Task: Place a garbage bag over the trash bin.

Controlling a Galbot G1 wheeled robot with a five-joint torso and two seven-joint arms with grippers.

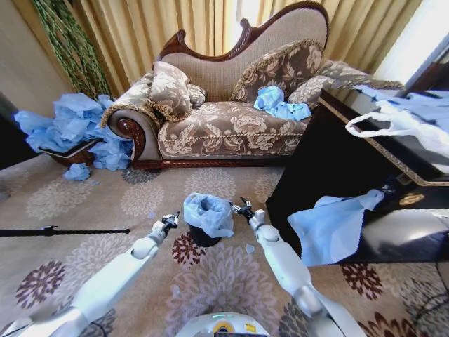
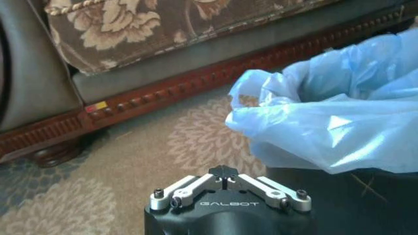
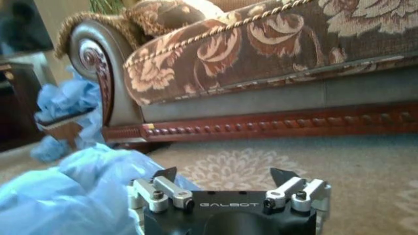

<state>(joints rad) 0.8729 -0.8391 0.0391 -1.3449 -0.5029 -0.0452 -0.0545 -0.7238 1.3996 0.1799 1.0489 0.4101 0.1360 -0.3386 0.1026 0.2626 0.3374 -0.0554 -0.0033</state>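
Looking from the head view, one thin light-blue plastic garbage bag (image 1: 208, 213) is seen draped over one small round black trash bin (image 1: 203, 237) on the carpet, flanked by the left gripper (image 1: 169, 221) and the right gripper (image 1: 243, 208), the right one closer. In the left wrist view, the left gripper's fingers (image 2: 196, 186) are pressed together on nothing, just beside the bag. In the right wrist view, the right gripper's fingers (image 3: 166, 177) are spread apart, the film touching one of them.
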